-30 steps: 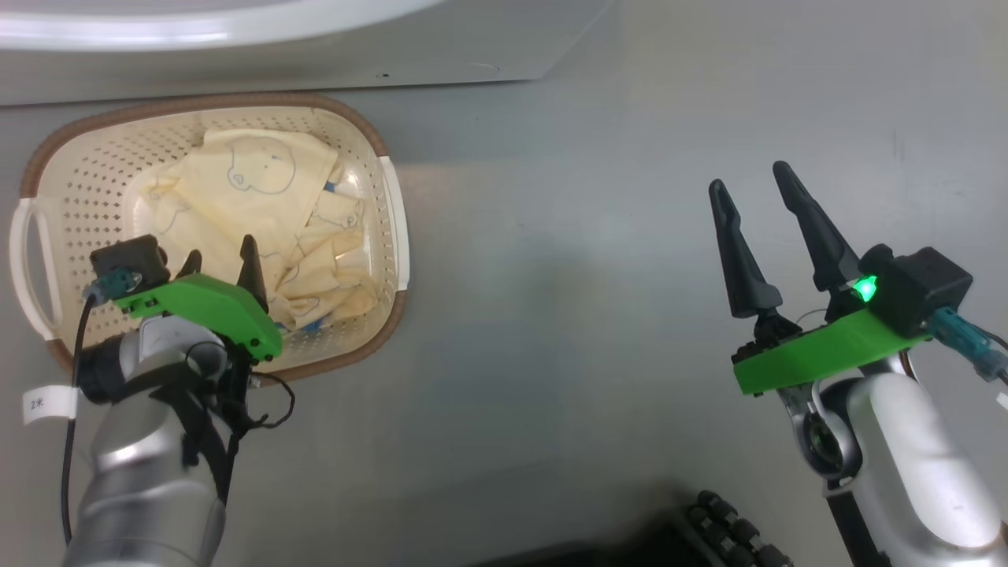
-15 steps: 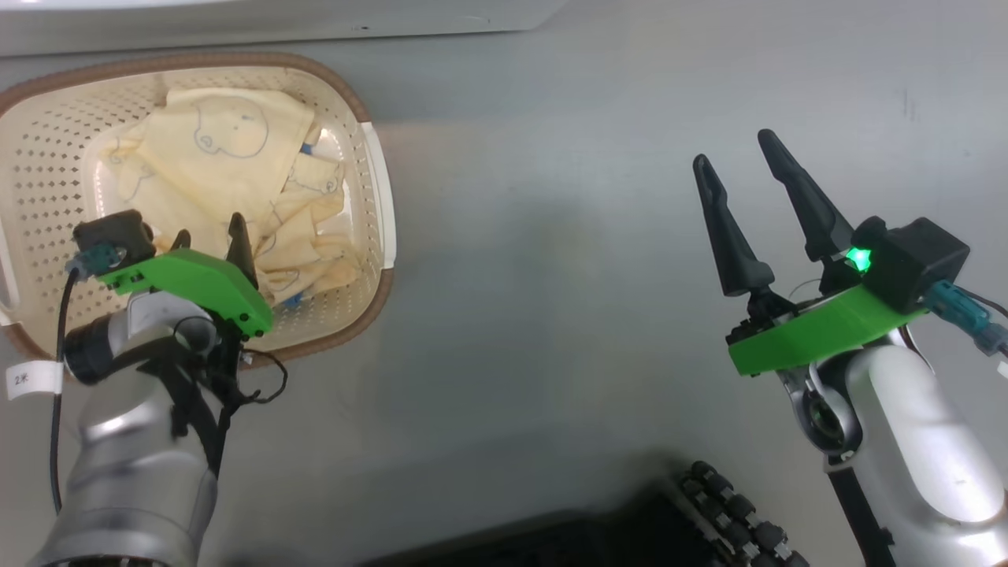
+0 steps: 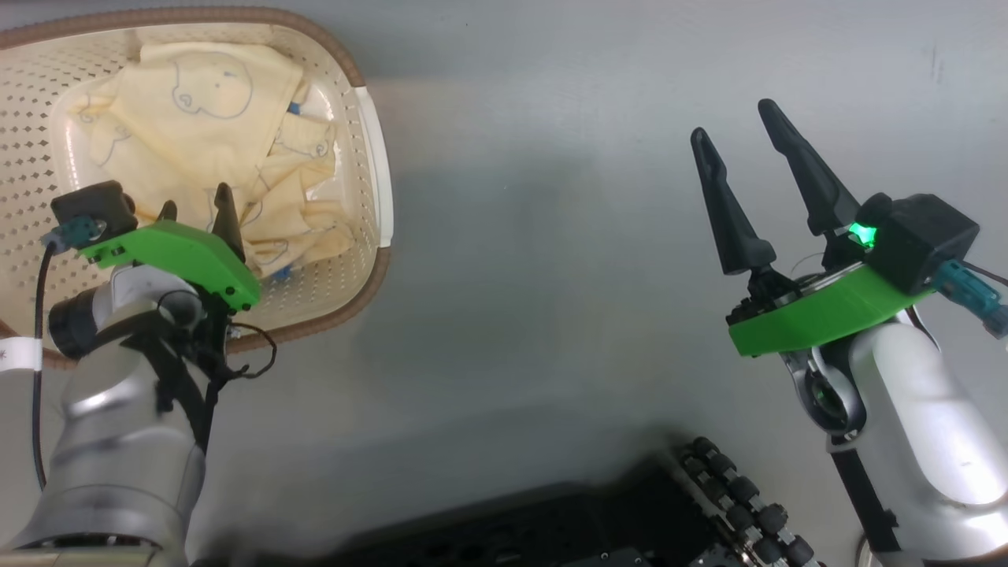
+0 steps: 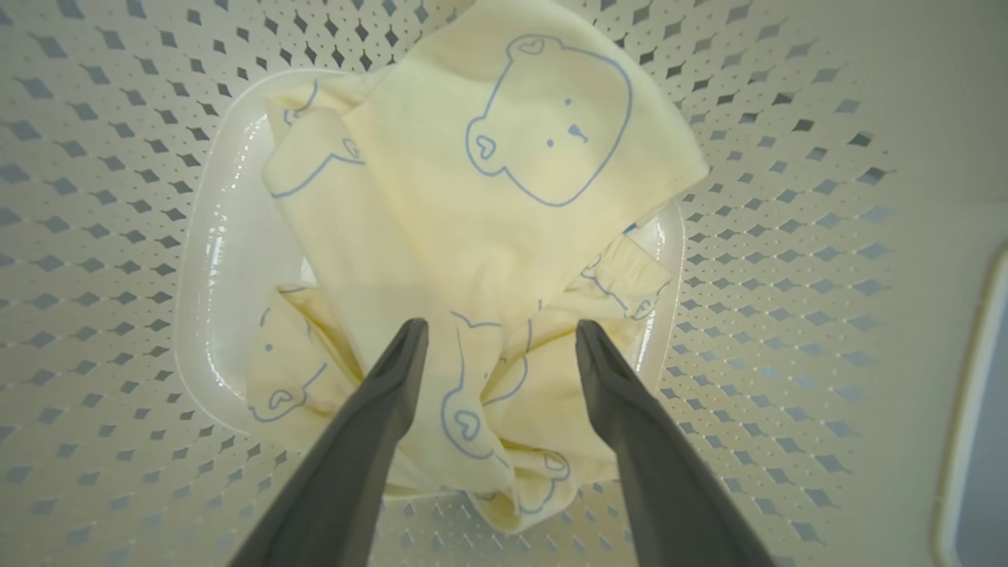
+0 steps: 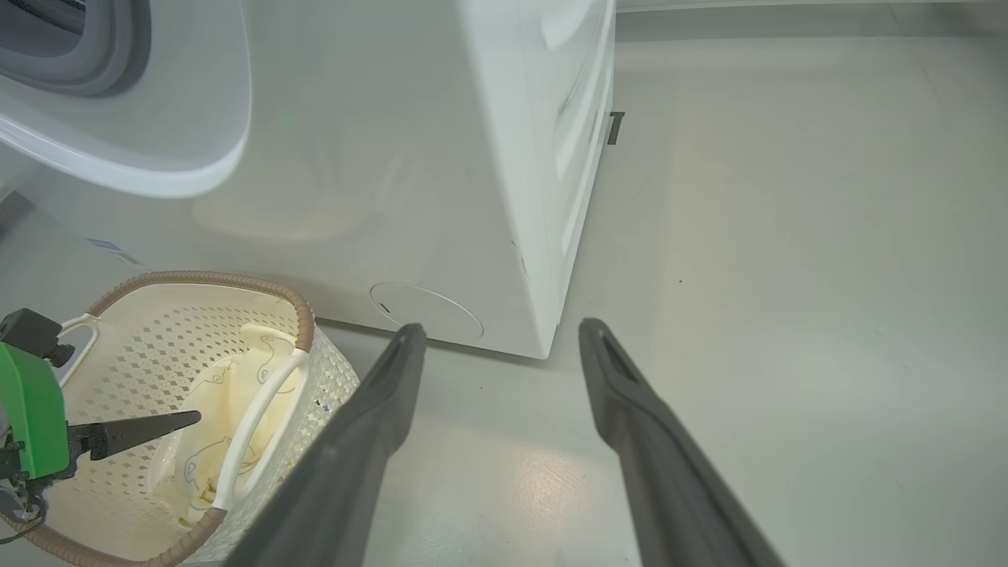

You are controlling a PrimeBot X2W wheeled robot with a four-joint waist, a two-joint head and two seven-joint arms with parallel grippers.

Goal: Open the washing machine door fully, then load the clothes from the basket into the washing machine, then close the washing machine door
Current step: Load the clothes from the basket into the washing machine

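Your left claw (image 3: 195,201) is spread wide over the clothes (image 3: 197,102) in the basket (image 3: 374,283), with nothing in it.

You can see the big white washing machine (image 5: 441,157) standing on the grey floor (image 3: 551,276), and the basket sits on that floor just beside its front. The pale yellow clothes with blue bear drawings lie bunched in the bottom of the basket. From the left wrist, the two dark fingers (image 4: 354,457) point down at the pile, one on each side of a fold; you cannot tell if they touch it. Your right claw (image 3: 733,120) is spread wide too, holds nothing, and hangs over the floor, well apart from the basket.
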